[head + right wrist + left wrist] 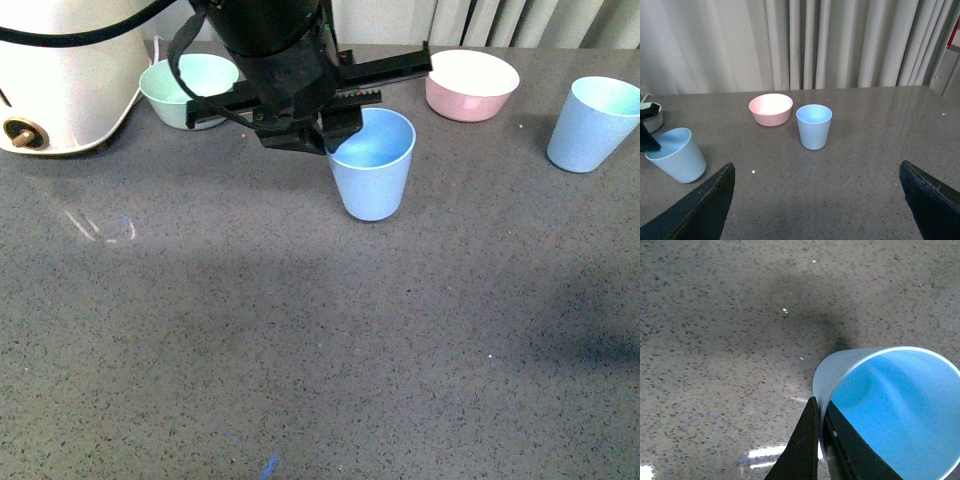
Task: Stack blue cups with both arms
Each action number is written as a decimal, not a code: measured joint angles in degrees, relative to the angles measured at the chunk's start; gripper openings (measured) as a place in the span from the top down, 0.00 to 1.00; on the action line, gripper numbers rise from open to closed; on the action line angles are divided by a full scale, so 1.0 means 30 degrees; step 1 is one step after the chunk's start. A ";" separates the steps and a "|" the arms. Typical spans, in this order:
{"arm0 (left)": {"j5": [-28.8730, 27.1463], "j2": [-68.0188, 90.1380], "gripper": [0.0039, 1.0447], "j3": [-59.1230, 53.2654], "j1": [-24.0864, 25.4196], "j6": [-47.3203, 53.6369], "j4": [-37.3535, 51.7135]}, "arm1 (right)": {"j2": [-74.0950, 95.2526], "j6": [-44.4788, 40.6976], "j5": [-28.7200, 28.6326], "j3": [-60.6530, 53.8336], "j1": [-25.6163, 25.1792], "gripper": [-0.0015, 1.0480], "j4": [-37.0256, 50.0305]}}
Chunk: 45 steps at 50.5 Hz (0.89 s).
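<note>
One blue cup (pixel 372 165) hangs tilted near the table's middle back, its rim pinched by my left gripper (pixel 330 140), which is shut on it. In the left wrist view the two black fingers (pixel 805 450) clamp the wall of that blue cup (pixel 895 410), one inside and one outside. The other blue cup (pixel 592 124) stands upright at the far right; the right wrist view shows that second cup (pixel 814 126) ahead of my right gripper (pixel 817 200), which is wide open with nothing between its fingers. The held cup (pixel 677 155) also shows there.
A mint-green bowl (pixel 188 88) sits at the back left beside a large cream appliance (pixel 60 75). A pink bowl (pixel 471 84) stands at the back between the two cups. Curtains (pixel 800 45) hang behind the table's far edge.
</note>
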 joint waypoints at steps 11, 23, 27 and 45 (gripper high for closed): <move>-0.0372 0.0474 0.98 0.0488 -0.1290 -0.0022 -0.0211 | 0.0000 0.0000 0.0000 0.0000 0.0000 0.09 0.0000; -0.0707 0.0889 0.98 0.0882 -0.1916 0.0109 -0.0495 | 0.0000 0.0000 0.0000 0.0000 0.0000 0.09 0.0000; -0.0641 0.0911 0.89 0.0889 -0.1974 0.0102 -0.0495 | 0.0000 0.0000 0.0000 0.0000 0.0000 0.09 0.0000; -0.0554 -0.0073 0.34 0.0219 -0.1982 -0.0029 0.0299 | 0.0000 0.0000 0.0000 0.0000 0.0000 0.09 0.0000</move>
